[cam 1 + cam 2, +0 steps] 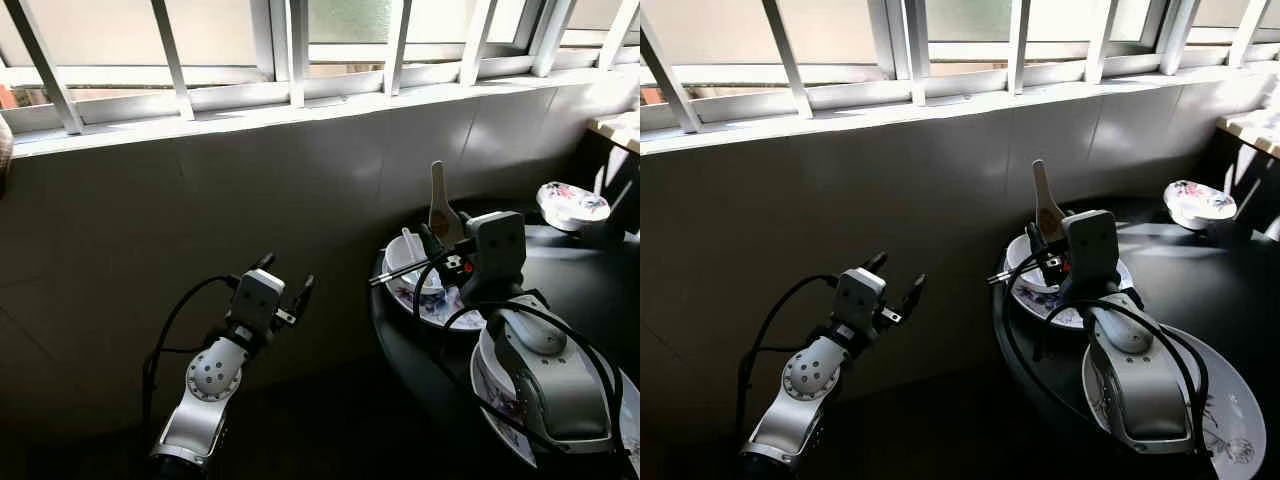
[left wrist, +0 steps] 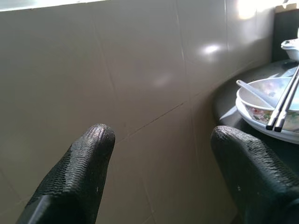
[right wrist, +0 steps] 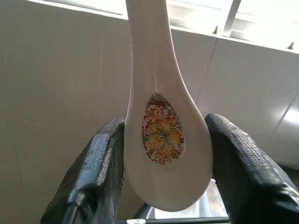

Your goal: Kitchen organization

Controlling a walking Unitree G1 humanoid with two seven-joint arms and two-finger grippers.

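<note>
My right gripper [image 1: 447,236] is shut on a white ceramic spoon [image 1: 438,203] and holds it upright, handle up. In the right wrist view the spoon [image 3: 161,135] shows a floral pattern in its bowl between the two fingers. Below it a patterned bowl [image 1: 405,262] sits on a plate [image 1: 437,310] at the left edge of a round black table [image 1: 590,285]. A second white spoon [image 2: 252,91] and a pair of chopsticks [image 2: 282,105] rest on that bowl. My left gripper [image 1: 285,272] stands open and holds nothing, left of the table, facing the tiled wall.
A large patterned plate [image 1: 1225,400] lies on the table under my right forearm. A small floral bowl [image 1: 572,205] stands at the table's far right. A tiled wall [image 1: 200,200] with a barred window [image 1: 300,50] above it runs behind everything.
</note>
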